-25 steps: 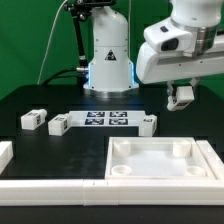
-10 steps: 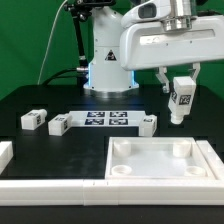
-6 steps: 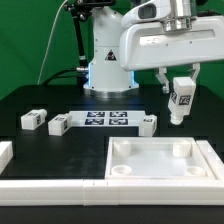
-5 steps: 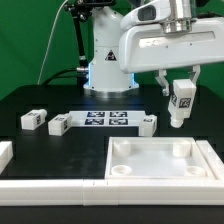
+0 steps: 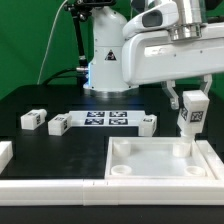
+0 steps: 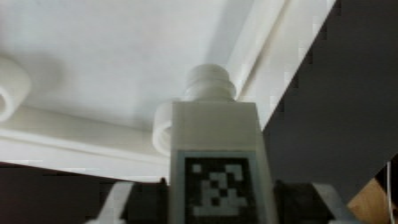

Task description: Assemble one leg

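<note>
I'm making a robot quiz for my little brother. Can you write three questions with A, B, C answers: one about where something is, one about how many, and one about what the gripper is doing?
1. Where is the held leg?
A) over the far corner of the white tray, on the exterior view's right
B) tucked under the tray
C) on top of the arm

2. How many loose legs lie on the black table?
A) one
B) three
C) six

3. What is the gripper doing?
A) open and empty
B) shut on the leg
C) out of sight

Answers:
1 A: the leg hangs upright over that corner.
2 B: three small white blocks sit there.
3 B: its fingers clamp the leg's top.
</note>
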`<state>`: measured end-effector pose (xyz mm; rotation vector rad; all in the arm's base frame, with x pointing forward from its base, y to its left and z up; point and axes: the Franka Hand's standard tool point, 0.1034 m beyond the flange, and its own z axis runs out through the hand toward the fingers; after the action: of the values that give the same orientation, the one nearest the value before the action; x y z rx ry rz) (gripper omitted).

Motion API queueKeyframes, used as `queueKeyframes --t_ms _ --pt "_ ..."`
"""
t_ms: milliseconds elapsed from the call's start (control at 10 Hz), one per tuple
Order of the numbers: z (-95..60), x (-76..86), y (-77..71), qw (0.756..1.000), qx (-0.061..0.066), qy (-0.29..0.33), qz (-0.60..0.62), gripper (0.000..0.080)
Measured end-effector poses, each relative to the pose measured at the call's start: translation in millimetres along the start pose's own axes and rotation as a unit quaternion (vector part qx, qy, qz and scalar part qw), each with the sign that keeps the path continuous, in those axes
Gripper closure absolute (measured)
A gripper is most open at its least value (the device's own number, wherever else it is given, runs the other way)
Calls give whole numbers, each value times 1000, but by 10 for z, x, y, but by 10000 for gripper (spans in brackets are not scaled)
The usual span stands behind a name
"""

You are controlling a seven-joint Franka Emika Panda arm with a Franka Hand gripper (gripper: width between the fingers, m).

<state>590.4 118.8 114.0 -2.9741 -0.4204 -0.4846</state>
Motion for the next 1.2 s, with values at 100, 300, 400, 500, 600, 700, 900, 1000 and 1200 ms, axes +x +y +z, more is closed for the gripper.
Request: queueKeyframes --t_ms 100,300,400,500,600,700,900,1000,1200 --pt "34 100 47 1000 -1 7 -21 509" --pt "48 140 65 1000 -2 14 -26 509" --pt "52 147 82 999 -6 27 -28 509" --pt "54 142 79 999 -5 25 -28 509" --pt "52 153 86 999 -6 30 -28 509" --pt "59 155 98 999 -10 41 -28 509" --pt "67 162 115 999 -10 39 -28 509" --pt "92 208 136 999 -9 41 -28 509" --pt "167 324 140 999 -7 44 -27 509"
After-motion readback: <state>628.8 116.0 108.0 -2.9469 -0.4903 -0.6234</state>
